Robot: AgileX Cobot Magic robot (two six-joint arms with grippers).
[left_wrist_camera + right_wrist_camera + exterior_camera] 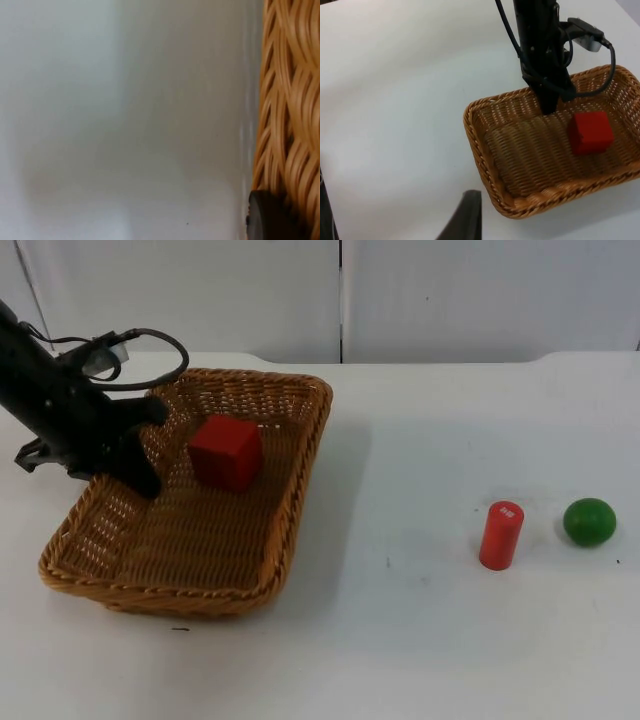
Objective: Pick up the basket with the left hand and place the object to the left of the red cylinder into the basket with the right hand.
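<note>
A woven wicker basket (180, 600) sits at the left of the table. My left gripper (140, 462) is shut on the basket's left rim, one finger inside and one outside. A red cube (227, 451) lies inside the basket near its far wall. The red cylinder (501, 535) stands upright at the right. The left wrist view has the wicker wall (290, 125) against a black fingertip (265, 220). The right wrist view looks down on the basket (485, 165), the cube (590, 132) and the left gripper (550, 97). My right gripper (395, 220) is open, holding nothing.
A green ball (589, 521) rests just right of the red cylinder. White table top stretches between the basket and the cylinder. The grey partition wall (340, 290) closes off the back edge of the table.
</note>
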